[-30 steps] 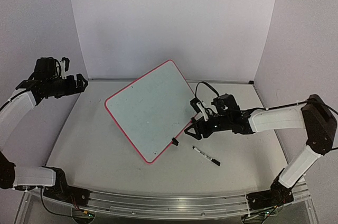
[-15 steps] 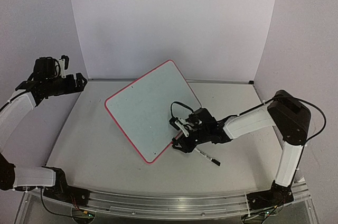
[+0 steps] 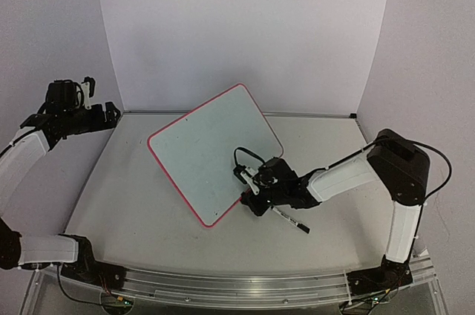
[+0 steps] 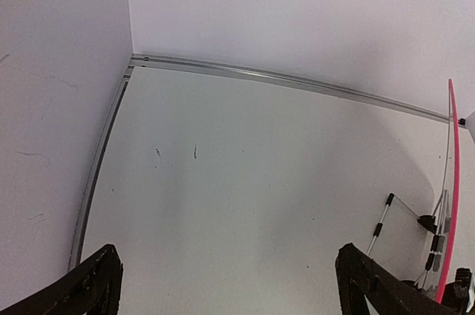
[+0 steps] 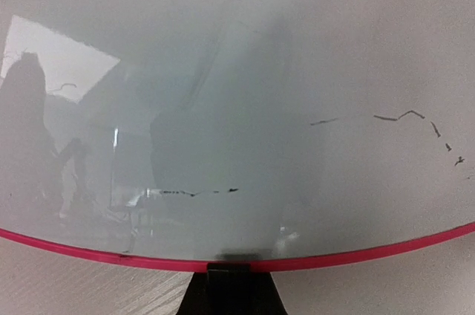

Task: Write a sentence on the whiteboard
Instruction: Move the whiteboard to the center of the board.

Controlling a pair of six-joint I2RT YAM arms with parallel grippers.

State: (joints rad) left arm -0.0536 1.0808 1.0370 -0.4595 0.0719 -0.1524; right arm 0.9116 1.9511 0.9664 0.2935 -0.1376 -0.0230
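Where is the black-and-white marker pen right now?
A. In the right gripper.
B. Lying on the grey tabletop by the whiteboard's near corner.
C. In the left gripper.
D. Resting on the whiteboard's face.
B: the black-and-white marker pen lies flat on the grey tabletop, just right of the near corner of the pink-rimmed white whiteboard.

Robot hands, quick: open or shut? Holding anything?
Left hand: open, holding nothing.
Right hand: shut at the edge of the pink-rimmed white whiteboard, gripping it.
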